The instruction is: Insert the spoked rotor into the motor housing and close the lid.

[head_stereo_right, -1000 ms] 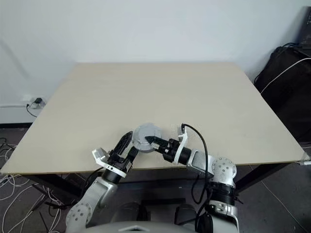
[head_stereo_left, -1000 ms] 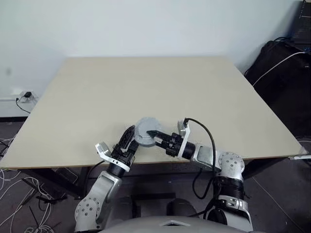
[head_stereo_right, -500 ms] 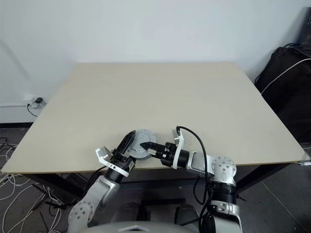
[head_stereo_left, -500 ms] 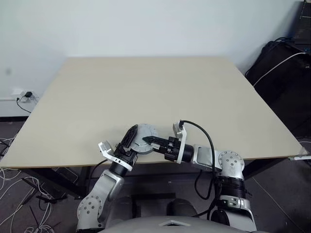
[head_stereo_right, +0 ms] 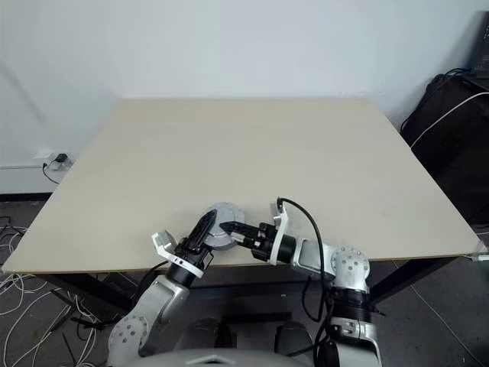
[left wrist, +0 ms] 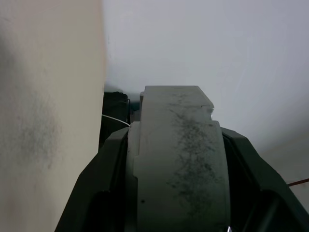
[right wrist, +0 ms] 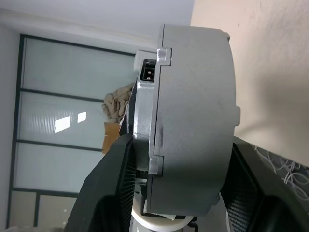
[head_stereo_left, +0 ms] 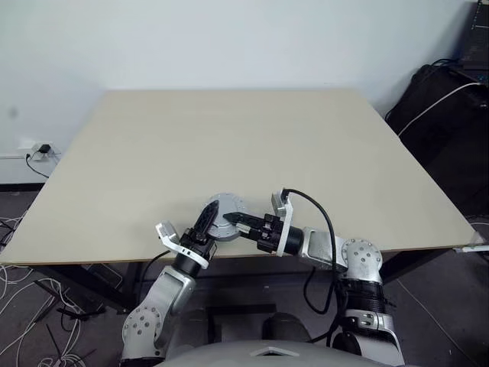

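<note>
Grey motor housing (right wrist: 193, 121), beige table (head_stereo_left: 229, 138)

Both arms reach inward over the near edge. The left gripper (head_stereo_left: 208, 223) points toward one o'clock, the right gripper (head_stereo_left: 237, 221) toward nine o'clock; both clamp the round silver-grey metal motor housing (head_stereo_left: 223, 211).

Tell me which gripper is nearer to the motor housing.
Neither: both grip it. The left gripper clamps the motor housing from its left side, and the right gripper clamps it from its right.

Beige table (head_stereo_left: 229, 138), white wall (head_stereo_left: 229, 38)
</note>
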`<state>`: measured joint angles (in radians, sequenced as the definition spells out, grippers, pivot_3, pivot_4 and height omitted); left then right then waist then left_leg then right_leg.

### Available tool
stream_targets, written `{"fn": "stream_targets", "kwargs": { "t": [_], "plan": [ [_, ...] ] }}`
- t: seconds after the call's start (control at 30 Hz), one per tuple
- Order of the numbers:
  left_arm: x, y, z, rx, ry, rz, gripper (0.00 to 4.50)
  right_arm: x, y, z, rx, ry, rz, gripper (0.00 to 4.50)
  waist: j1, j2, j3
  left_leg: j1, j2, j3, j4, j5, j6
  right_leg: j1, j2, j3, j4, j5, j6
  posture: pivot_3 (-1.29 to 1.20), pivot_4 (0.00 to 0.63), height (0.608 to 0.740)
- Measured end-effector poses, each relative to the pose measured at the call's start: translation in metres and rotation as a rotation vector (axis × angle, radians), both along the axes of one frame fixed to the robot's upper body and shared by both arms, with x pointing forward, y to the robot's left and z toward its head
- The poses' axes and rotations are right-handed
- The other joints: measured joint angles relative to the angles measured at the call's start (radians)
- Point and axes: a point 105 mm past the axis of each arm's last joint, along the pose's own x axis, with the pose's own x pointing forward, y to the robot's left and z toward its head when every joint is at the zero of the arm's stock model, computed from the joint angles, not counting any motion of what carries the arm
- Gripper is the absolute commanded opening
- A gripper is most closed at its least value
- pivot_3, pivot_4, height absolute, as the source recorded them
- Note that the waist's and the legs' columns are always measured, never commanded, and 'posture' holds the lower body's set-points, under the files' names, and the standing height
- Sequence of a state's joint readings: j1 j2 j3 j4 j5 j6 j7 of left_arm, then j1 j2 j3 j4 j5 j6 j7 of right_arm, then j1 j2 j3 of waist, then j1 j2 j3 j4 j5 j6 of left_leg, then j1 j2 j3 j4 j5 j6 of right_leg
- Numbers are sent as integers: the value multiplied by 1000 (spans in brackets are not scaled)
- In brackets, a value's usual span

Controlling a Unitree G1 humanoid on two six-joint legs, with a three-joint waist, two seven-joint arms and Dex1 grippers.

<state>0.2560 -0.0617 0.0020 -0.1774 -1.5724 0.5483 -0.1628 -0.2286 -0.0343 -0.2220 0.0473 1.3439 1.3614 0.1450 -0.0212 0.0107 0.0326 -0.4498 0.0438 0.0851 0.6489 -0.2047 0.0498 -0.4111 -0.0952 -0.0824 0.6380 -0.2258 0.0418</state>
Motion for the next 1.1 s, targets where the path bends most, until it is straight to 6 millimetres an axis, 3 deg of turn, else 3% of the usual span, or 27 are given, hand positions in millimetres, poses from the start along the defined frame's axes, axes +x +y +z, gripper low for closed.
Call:
{"fn": "stream_targets", "kwargs": {
  "t": [0.23, 0.27, 0.33, 0.53, 0.63, 0.8, 0.93, 1.1],
  "plan": [
    [2, 3, -6, 47, 19, 20, 2085, 5, -9, 3, -66, -71, -32, 4356, 3, 0, 0, 0, 0, 0, 0, 0, 0, 0, 0, 0, -1, 1, 1, 0, 0, 740],
    [2, 5, -7, 50, 22, 32, 2085, 6, -11, 4, -70, -79, -38, 4500, 3, 0, 0, 0, 0, 0, 0, 0, 0, 0, 0, 0, -1, 1, 1, 0, 0, 740],
    [3, 9, -9, 69, 25, 53, 2085, 7, -16, 4, -97, -94, -52, 4500, 3, 0, 0, 0, 0, 0, 0, 0, 0, 0, 0, 0, -1, 1, 1, 0, 0, 740],
    [12, 32, -15, 154, 47, 167, 2085, 17, -41, -21, -444, -230, -161, 4500, 10, 0, 0, 0, 0, 0, 0, 0, 1, 1, 0, 0, -3, 1, 1, 0, 0, 740],
    [30, 45, -13, 200, 46, 236, 2085, 24, -49, -33, -657, -398, -209, 4500, 11, -1, 0, 0, -1, 0, 0, 0, 1, 1, 0, 0, -3, 1, 2, 0, 0, 740],
    [59, 65, -11, 243, 65, 336, 2085, 23, -49, -43, -860, -706, -192, 4500, 12, -3, 0, 0, -4, 0, 1, -1, 2, 4, 1, 0, -7, 3, 4, 0, 0, 740],
    [83, 82, -18, 262, 130, 409, 2085, 22, -42, -41, -886, -869, -245, 4500, 12, -10, 1, 0, -7, -1, 1, 0, 2, 5, 2, 0, -7, 3, 5, 0, 0, 740],
    [108, 88, -23, 270, 185, 453, 2085, 25, -44, -43, -906, -915, -302, 4500, 14, -13, 1, 0, -8, -2, 3, -1, 4, 8, 2, 0, -11, 6, 8, 0, 0, 740]
  ]
}}
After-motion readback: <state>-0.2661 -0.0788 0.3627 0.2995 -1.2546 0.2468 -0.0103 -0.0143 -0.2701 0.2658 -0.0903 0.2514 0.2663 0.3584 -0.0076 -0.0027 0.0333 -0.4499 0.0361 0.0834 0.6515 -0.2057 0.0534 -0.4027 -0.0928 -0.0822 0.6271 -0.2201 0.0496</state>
